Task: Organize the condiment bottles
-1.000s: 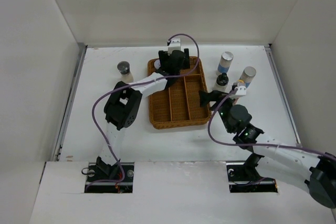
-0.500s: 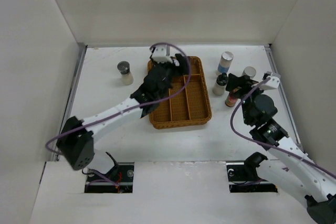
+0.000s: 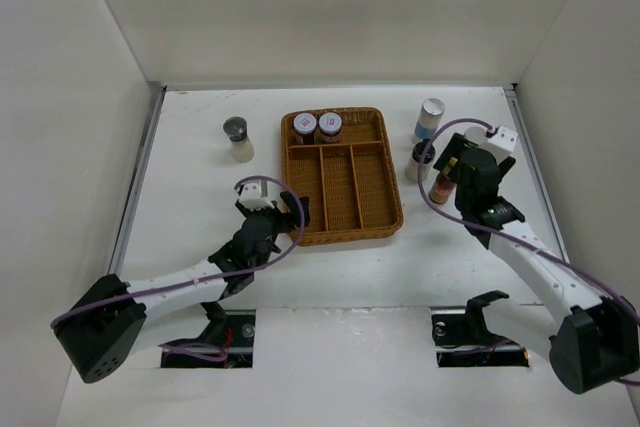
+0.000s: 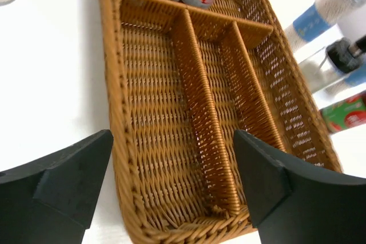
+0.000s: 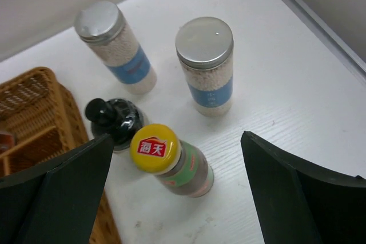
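With fingers spread wide and empty, the right gripper hovers over the yellow-capped sauce bottle at lower centre, seemingly lining up a grab, while the left gripper, equally wide, faces the tray, whose top compartment holds two jars.

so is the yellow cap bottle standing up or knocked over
Upright: the yellow-capped bottle stands on its base on the table, cap on top.

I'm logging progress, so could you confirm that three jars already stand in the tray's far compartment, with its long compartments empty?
Not quite: only two jars stand in the far compartment of the tray, as the top external view shows; its long compartments are indeed empty.
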Controlling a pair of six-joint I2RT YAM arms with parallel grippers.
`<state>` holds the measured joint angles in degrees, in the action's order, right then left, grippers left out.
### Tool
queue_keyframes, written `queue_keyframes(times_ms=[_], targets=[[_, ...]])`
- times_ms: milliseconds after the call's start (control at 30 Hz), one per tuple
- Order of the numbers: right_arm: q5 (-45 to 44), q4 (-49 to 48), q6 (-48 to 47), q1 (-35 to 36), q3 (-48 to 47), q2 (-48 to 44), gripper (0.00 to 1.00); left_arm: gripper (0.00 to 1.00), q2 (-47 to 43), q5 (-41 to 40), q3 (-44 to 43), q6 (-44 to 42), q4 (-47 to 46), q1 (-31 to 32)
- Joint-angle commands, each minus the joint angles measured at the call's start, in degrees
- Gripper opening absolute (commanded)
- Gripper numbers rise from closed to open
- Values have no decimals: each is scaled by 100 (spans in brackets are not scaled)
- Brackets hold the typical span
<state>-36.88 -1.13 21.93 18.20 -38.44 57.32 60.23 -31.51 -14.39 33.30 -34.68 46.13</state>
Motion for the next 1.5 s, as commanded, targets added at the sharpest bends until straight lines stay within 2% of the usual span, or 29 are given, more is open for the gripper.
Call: queue_keyframes(times_ms=[0,100,167,200,233,333,400,467,633,733,833,967,1100,1233,1467], targets=[[392,-327,74,-136,-357,358,99,91,-344,-373,278,414,-593,-21],[393,-450,83,-189,-498,788,96,94,-468,-619,586,432,-786,-82],[384,-459,83,-216,-612,1043,92,98,-512,-786,762,432,-918,-143],[358,-485,83,-216,-673,1201,87,98,-521,-839,832,432,-962,-179],[349,-529,74,-216,-700,1281,80,98,-538,-909,885,441,-997,-231],[121,-757,22,-189,-683,1370,41,98,-477,-980,956,546,-1076,-389],[-300,-810,-22,-76,-578,1169,29,98,-372,-963,1000,590,-1155,-434],[-643,-723,-153,100,-499,827,22,98,-205,-971,1061,651,-1348,-486],[-961,-30,-427,539,-760,-299,21,99,-134,-840,1088,739,-1569,-592],[-926,577,-435,960,-1296,-511,21,100,-160,-883,1114,783,-1568,-592],[-768,684,-541,1461,-1894,-319,21,100,-82,-927,1123,818,-1595,-645],[-119,281,-664,1683,-2711,436,22,100,103,-875,1105,924,-1595,-776],[514,-273,-778,1622,-3625,1648,21,100,-19,-857,1123,941,-1604,-777],[805,-845,-892,1367,-4434,2843,21,100,-29,-717,1097,915,-1604,-759],[1122,-924,-971,1050,-5639,4339,21,100,-28,-655,1088,889,-1604,-777]])
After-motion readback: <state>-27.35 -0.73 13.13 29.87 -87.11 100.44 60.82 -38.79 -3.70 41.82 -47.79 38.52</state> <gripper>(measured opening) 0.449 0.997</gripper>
